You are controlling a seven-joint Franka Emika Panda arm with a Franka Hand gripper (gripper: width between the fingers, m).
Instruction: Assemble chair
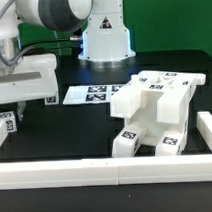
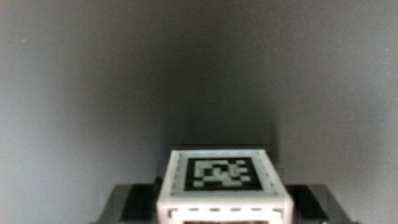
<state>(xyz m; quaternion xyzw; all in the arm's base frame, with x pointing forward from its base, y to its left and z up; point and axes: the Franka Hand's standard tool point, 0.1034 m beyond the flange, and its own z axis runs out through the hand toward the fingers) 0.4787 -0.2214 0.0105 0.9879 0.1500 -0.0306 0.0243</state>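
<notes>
The chair (image 1: 154, 107) stands at the exterior view's middle right as a partly joined white body: a boxy seat frame with tagged bars on top and two tagged legs toward the front. My gripper (image 1: 10, 110) hangs at the exterior view's far left, well away from that body. It is shut on a small white chair part (image 1: 7, 122) with a black-and-white tag, still resting on the black table. In the wrist view the part (image 2: 222, 178) sits between my dark fingers (image 2: 128, 202), tag side up, with my gripper (image 2: 219, 208) closed around it.
The marker board (image 1: 91, 94) lies flat behind the chair body. A long white rail (image 1: 107, 170) runs along the front edge and turns up the exterior view's right side (image 1: 206, 130). The arm's base (image 1: 103, 39) stands at the back.
</notes>
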